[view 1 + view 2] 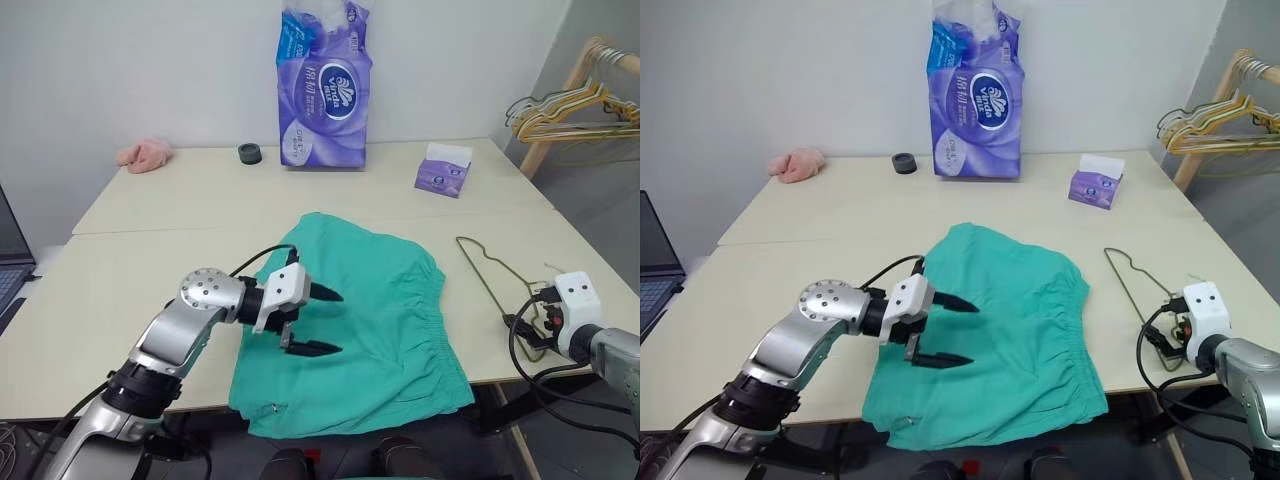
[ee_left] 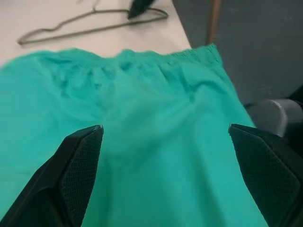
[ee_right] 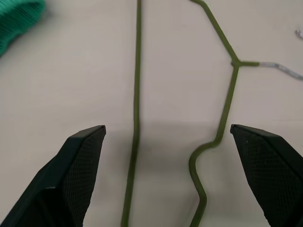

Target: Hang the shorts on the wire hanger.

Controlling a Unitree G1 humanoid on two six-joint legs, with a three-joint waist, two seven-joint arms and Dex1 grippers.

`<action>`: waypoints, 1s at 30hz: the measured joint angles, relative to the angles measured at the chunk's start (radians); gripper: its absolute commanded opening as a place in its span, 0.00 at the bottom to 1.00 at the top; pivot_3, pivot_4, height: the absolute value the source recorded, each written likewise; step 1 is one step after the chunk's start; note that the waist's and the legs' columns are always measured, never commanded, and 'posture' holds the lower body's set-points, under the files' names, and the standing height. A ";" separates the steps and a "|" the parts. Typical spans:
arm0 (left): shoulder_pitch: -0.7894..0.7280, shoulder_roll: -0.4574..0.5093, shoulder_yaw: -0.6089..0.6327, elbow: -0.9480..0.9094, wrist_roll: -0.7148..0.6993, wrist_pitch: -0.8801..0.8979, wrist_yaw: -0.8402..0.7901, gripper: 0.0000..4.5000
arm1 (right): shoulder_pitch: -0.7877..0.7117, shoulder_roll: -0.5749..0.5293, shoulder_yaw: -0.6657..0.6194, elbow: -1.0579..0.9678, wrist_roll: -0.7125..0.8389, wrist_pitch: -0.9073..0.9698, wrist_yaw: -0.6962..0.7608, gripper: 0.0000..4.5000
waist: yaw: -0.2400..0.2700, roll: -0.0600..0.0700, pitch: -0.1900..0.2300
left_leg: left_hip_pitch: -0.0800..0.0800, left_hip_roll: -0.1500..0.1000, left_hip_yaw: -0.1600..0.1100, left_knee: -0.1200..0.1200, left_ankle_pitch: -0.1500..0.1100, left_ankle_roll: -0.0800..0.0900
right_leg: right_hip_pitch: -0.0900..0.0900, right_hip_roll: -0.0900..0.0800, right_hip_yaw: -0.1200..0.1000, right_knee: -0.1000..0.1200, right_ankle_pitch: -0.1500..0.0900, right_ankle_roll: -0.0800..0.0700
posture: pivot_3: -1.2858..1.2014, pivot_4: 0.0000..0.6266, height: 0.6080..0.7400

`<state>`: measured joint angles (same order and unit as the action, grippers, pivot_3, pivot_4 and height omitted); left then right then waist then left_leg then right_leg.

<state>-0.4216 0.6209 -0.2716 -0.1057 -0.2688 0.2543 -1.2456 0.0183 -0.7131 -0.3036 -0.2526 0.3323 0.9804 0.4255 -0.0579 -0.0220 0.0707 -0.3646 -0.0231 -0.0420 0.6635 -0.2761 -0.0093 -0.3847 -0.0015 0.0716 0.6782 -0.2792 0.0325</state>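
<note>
Left eye view: a pale table (image 1: 150, 290) is being shown with the shorts (image 1: 380, 320) lying spread flat at its near middle, their gathered waistband facing three o'clock and their lower edge hanging slightly over the near table edge. The wire hanger (image 1: 495, 275) is lying flat on the table just beside the waistband, at three o'clock from the shorts, apart from the fabric. At twelve o'clock, against the wall, a tall purple tissue pack (image 1: 325, 85) is standing, with a small black cap (image 1: 249, 153) just beside it at nine o'clock and a pink cloth (image 1: 143, 154) farther toward ten o'clock. A small purple tissue box (image 1: 444, 168) is sitting at one o'clock. A bunch of yellow hangers (image 1: 575, 110) is hanging on a wooden rack at two o'clock, off the table. A laptop edge (image 1: 12, 250) is seen at nine o'clock. Nothing is lying between the shorts and the wire hanger.

The left gripper (image 1: 318, 322) is being held over the left part of the shorts, fingers spread wide, pointing toward three o'clock, with nothing gripped; contact with the fabric cannot be told. The right gripper (image 3: 168, 137) is being held wide open above the wire hanger, both wire runs lying between its fingers in the right wrist view, nothing grasped.
</note>
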 measured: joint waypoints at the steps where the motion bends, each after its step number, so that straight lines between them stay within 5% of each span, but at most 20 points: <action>1: -0.011 -0.021 0.000 0.004 0.008 -0.001 0.020 1.00 | -0.005 0.000 -0.008 0.027 0.004 0.012 0.009 1.00 | 0.000 0.000 0.000 | 0.000 0.000 0.000 0.000 0.000 0.000 | 0.000 0.000 0.000 0.000 0.000 0.000 | 0.48 0.06 1.00; 9: -0.043 -0.067 -0.006 -0.016 0.013 0.026 0.059 1.00 | -0.044 -0.041 -0.025 0.140 0.023 0.052 0.065 1.00 | -0.002 0.000 0.000 | 0.000 0.000 0.000 0.000 0.000 0.000 | 0.000 0.000 0.000 0.000 0.000 0.001 | 0.48 0.06 1.00; 16: -0.047 -0.067 -0.006 -0.049 0.013 0.055 0.077 1.00 | -0.042 -0.058 -0.061 0.173 0.046 0.088 0.098 0.58 | 0.000 -0.001 0.000 | 0.000 0.000 0.000 0.000 0.000 0.000 | 0.001 0.000 0.000 -0.001 0.000 0.001 | 0.48 0.06 1.00; 24: -0.047 -0.067 -0.006 -0.076 0.012 0.087 0.078 1.00 | -0.021 -0.075 -0.058 0.167 0.045 0.064 0.140 0.58 | -0.001 -0.001 0.000 | 0.000 0.000 0.000 0.000 0.000 0.000 | 0.001 0.000 0.000 -0.001 0.000 0.001 | 0.48 0.07 1.00; 30: -0.048 -0.067 -0.006 -0.077 0.012 0.088 0.078 1.00 | 0.008 -0.096 -0.032 0.130 0.046 0.045 0.182 0.92 | -0.001 -0.001 0.000 | 0.000 0.000 0.000 0.000 0.000 0.000 | 0.001 0.000 0.000 -0.001 0.000 0.001 | 0.48 0.07 1.00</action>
<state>-0.4697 0.5538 -0.2779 -0.1823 -0.2566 0.3423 -1.1672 0.0264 -0.8087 -0.3357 -0.1222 0.3782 1.0251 0.6080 -0.0590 -0.0231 0.0708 -0.3643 -0.0229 -0.0420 0.6636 -0.2762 -0.0093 -0.3839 -0.0011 0.0717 0.6770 -0.2789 0.0336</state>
